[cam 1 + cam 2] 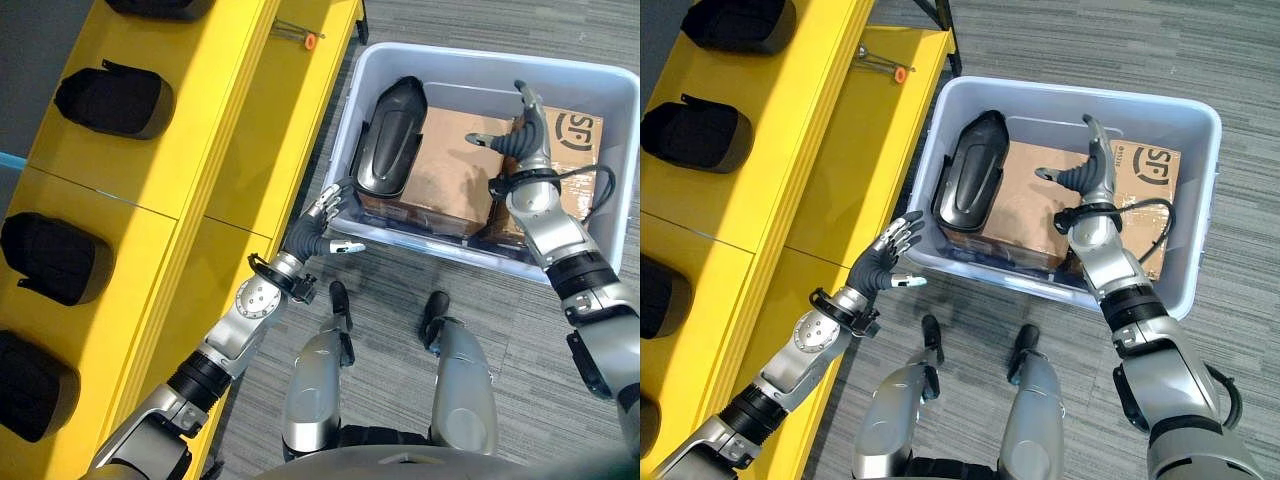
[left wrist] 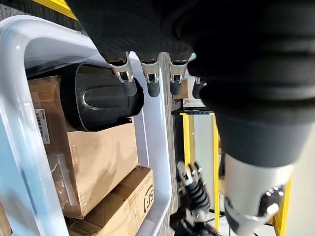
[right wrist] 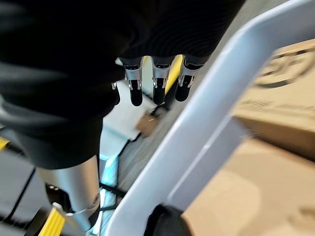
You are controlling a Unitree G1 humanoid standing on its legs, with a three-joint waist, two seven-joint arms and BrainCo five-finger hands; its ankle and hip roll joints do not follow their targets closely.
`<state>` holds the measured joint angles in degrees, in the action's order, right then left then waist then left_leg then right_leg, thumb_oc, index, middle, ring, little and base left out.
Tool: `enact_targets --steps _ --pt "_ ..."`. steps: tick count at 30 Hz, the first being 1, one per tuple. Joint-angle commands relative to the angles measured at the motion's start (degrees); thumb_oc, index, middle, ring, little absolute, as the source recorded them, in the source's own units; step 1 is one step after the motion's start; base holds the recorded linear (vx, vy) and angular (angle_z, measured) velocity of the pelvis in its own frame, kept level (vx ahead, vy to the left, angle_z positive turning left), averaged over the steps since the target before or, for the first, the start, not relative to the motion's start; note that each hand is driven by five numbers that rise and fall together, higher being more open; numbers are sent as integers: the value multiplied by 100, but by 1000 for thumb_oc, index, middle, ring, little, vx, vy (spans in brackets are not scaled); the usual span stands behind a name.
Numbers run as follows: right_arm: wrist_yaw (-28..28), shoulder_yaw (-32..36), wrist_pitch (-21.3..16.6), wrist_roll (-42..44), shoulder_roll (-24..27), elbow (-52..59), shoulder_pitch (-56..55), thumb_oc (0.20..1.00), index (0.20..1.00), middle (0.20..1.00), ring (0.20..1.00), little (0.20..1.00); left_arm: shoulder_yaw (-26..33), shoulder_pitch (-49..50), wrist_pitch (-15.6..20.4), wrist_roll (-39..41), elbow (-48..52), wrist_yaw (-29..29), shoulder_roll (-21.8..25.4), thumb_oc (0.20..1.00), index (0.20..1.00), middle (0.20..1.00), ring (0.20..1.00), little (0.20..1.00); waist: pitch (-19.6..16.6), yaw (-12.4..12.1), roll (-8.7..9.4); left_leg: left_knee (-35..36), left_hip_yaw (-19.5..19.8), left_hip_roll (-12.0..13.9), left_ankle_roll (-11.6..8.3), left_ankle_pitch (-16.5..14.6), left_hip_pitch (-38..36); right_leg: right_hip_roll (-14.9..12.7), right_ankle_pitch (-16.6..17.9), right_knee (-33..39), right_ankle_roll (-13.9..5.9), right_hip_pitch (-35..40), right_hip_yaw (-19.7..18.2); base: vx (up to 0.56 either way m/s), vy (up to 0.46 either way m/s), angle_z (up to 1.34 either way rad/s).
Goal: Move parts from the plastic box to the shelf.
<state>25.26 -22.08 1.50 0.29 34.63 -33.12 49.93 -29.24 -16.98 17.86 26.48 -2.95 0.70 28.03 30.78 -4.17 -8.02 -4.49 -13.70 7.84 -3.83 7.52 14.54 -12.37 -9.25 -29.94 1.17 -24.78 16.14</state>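
A pale plastic box (image 1: 480, 55) stands on the carpet. One black moulded part (image 1: 385, 140) lies in its left half, on a brown cardboard carton (image 1: 450, 170). My left hand (image 1: 312, 228) hovers open just outside the box's near left corner, its fingers (image 2: 150, 81) straight and pointing at the part (image 2: 98, 98), not touching it. My right hand (image 1: 525, 145) is above the box over the cartons, right of the part, open and holding nothing; its fingers (image 3: 157, 86) are straight, next to the box rim (image 3: 211, 108).
A yellow shelf (image 1: 190, 150) runs along the left, with several black parts on it, among them one far (image 1: 115, 100) and one nearer (image 1: 55, 258). An orange-tipped tool (image 1: 300, 38) lies at its far end. A second printed carton (image 1: 580, 135) fills the box's right side.
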Motion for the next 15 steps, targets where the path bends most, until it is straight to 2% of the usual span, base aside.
enact_targets --steps 1,2,5,6,11,15 --pt "203 -84 -72 131 57 13 377 1000 1000 1000 1000 1000 63 155 362 190 893 140 176 1000 1000 1000 1000 1000 -99 -92 63 -390 285 121 -20 -507 276 -63 -156 109 -219 289 124 -65 6 14" --pt "276 -82 -24 574 -37 -93 412 1000 1000 1000 1000 1000 55 128 304 188 952 157 186 1000 1000 1000 1000 1000 -99 -137 59 -422 288 102 0 -510 423 -92 -165 38 -221 150 129 -65 6 13" --pt "434 36 -123 921 -213 -279 462 1000 1000 1000 1000 1000 44 123 294 221 993 171 204 1000 1000 1000 1000 1000 -99 -202 37 -477 294 60 33 -525 635 -134 -185 -91 -227 -68 129 5 9 15" --pt "484 97 -210 907 -291 -345 482 1000 1000 1000 1000 1000 26 138 251 197 1032 205 191 1000 1000 1000 1000 1000 -99 -218 51 -505 338 5 3 -636 642 -157 -301 -147 -294 -74 66 62 18 8" --pt "709 236 145 1256 -534 -383 591 1000 1000 1000 1000 1000 42 145 141 172 1126 235 157 1000 1000 1000 1000 1000 -99 -288 6 -602 368 -74 39 -667 911 -173 -325 -281 -292 -313 18 26 39 8" --pt "1104 352 250 1655 -728 -706 569 1000 1000 1000 1000 1000 46 131 81 136 1143 279 111 1000 1000 1000 1000 1000 -99 -331 -10 -656 390 -116 74 -686 1065 -176 -331 -371 -289 -450 -16 27 43 2"
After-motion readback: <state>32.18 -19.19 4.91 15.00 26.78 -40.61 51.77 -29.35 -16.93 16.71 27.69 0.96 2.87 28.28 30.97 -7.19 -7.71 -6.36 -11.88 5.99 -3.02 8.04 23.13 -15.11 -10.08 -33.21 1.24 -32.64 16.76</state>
